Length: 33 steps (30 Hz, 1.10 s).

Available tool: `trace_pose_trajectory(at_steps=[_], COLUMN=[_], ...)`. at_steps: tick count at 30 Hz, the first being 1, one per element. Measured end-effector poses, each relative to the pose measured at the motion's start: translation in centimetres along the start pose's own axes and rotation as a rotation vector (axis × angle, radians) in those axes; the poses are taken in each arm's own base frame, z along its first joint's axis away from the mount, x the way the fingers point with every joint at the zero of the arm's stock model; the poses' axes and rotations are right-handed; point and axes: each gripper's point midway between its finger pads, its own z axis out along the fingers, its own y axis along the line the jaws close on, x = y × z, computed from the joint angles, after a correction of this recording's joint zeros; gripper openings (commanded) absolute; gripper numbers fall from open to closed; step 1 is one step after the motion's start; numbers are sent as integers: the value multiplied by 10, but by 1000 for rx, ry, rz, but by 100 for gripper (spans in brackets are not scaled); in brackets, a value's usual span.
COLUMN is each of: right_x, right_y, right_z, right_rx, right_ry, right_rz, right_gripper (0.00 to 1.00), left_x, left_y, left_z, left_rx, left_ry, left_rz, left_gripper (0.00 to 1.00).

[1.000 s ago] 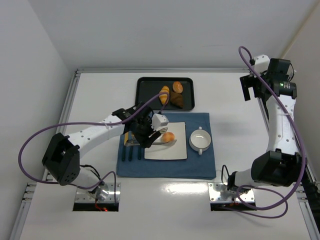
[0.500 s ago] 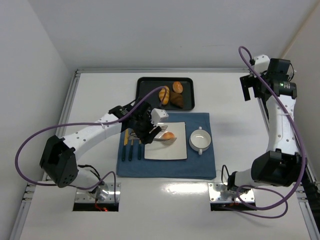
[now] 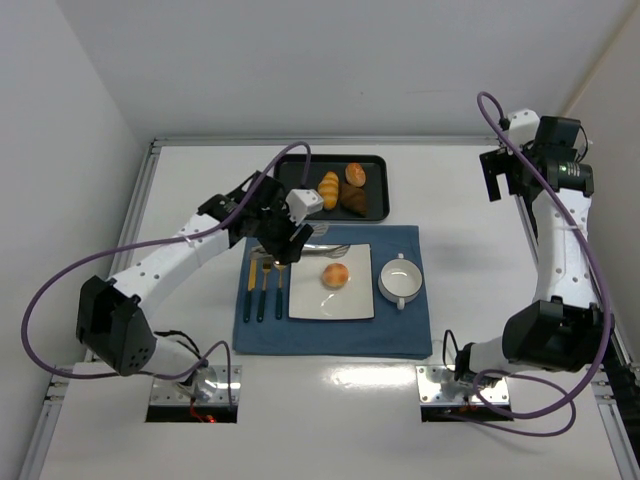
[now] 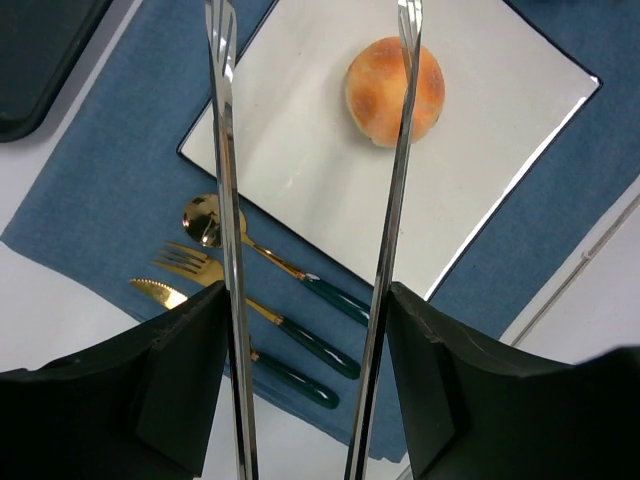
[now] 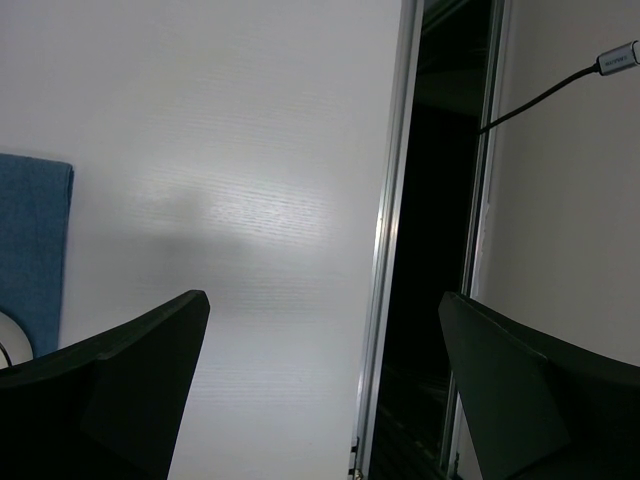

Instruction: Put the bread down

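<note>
The bread [image 3: 336, 275], a small round orange-golden bun, lies on the white square plate [image 3: 310, 300], free of the tongs. In the left wrist view the bread [image 4: 395, 90] sits near the far end of the plate [image 4: 300, 170]. My left gripper [image 3: 283, 238] hovers above the plate's back left corner, shut on metal tongs [image 3: 325, 248]. In the left wrist view my left gripper [image 4: 305, 320] holds the tongs' two arms [image 4: 225, 200] spread apart, above the bread and not touching it. My right gripper [image 3: 498, 176] is raised at the far right, open and empty [image 5: 325, 320].
A black tray [image 3: 300, 165] at the back holds a yellow ridged roll [image 3: 329, 188], another round bun [image 3: 354, 175] and a dark croissant [image 3: 352, 201]. A blue placemat [image 3: 400, 335] carries the plate, a white cup [image 3: 401, 280] and gold-and-green cutlery [image 3: 265, 285].
My left gripper has lifted and pulled back left toward the tray with the tongs. The tongs have come off the bread, which now lies alone on the plate. The right arm is still.
</note>
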Motion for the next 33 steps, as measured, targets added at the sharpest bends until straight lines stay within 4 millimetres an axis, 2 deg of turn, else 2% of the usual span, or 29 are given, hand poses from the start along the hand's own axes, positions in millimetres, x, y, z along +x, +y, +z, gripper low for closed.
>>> trace_pose_trajectory(at_steps=[3,6,8,14,17,21,23,27,33], right_x=[-2,-2,-2,-2,-5,-9,-11,-15,-14], right_y=[-1,-1,-1,-1,-3,-5,-6,-8,-8], right_z=[2,2,2,2,2,2,2,3,13], right_rx=[0,0,0,0,2,6,9,11,2], right_ry=[0,0,0,0,-5,-12,-15,-19,0], right_rz=[0,0,0,0,0,0,1,2,2], right_gripper=[100,100,100,100,100,100,100,100,100], left_x=[-1,-2,-2,4,14,38,46,66,86], left_y=[6,21,42,125,162,202,218,248,273], left_z=[-5,-14,-27,-74,-91,-102,-104,-87,-40], left_rx=[-9,-42,-103,-380,-516,-666,-719,-777,-766], left_ry=[-13,-40,-73,-177,-210,-221,-233,-217,-162], left_rz=[-15,-57,-109,-258,-323,-406,-439,-508,-556], left_gripper=[58,58,58,58,58,58,58,58,57])
